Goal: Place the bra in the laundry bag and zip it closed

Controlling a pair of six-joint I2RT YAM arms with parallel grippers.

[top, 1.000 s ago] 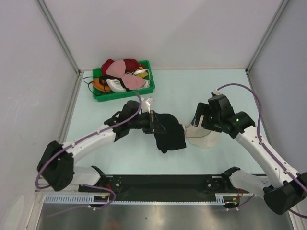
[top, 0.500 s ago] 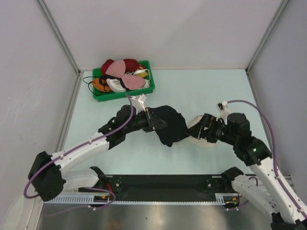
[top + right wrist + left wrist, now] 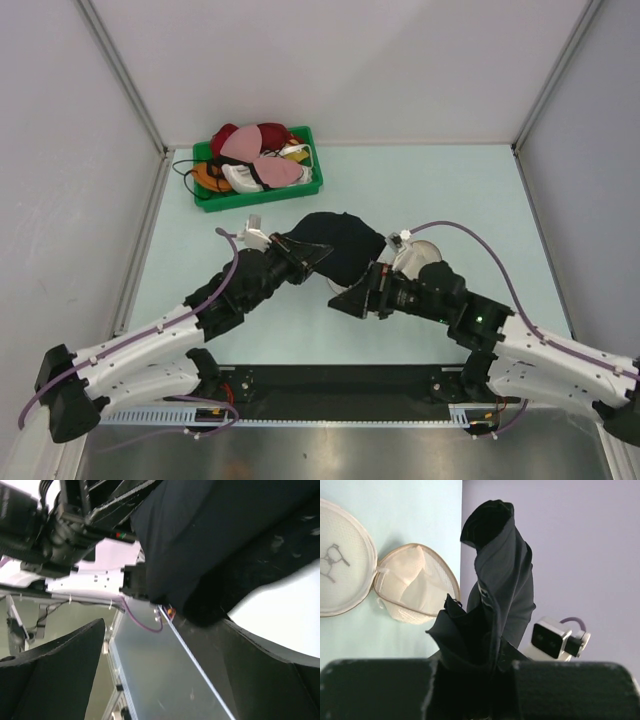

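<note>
The open right jaws have left the round cream-white mesh laundry bag (image 3: pixel 415 595) lying unzipped on the tabletop (image 3: pixel 450 190) and swung in close below the black padded fabric bra (image 3: pixel 340 240), held aloft beside it in the closed left jaws, likely to help stuff it in.

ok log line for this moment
left gripper: shut on bra | right gripper: open beside bra | laundry bag: unzipped | bra: not yet inside

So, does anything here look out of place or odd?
Only at the green bin: thin dark straps spill over its left rim onto the table. The black bra is bunched in the left gripper.
</note>
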